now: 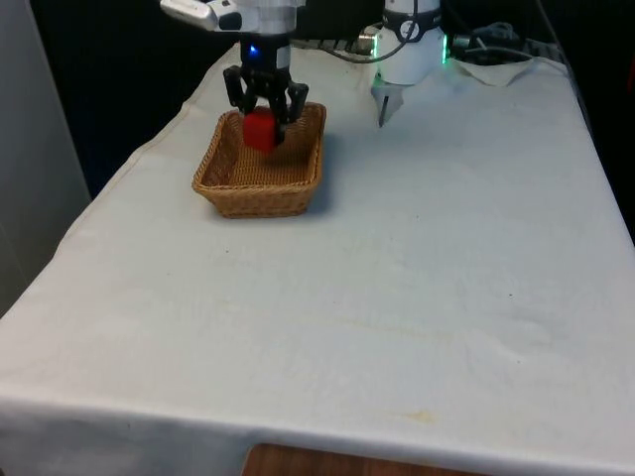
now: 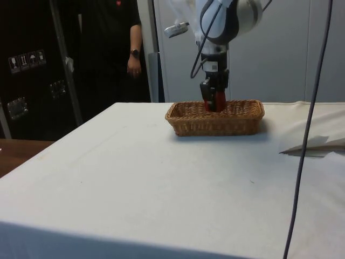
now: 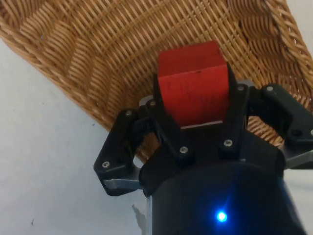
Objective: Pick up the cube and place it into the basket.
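Note:
A red cube (image 1: 260, 130) sits between the fingers of my black gripper (image 1: 262, 127), which is shut on it. The gripper hangs over the middle of a woven wicker basket (image 1: 213, 177) at the front view's left, far part of the table. From the side, the cube (image 2: 214, 101) is level with the rim of the basket (image 2: 188, 121), dipping into it. Through the wrist camera the cube (image 3: 194, 81) is clamped between both fingers (image 3: 163, 117), with the basket floor (image 3: 112, 44) close beneath it.
The robot's white base (image 1: 409, 50) stands just beyond the basket, with cables behind it. A person (image 2: 116, 48) in dark clothing stands behind the table in the side view. White cloth (image 1: 397, 278) covers the wide table surface nearer the front camera.

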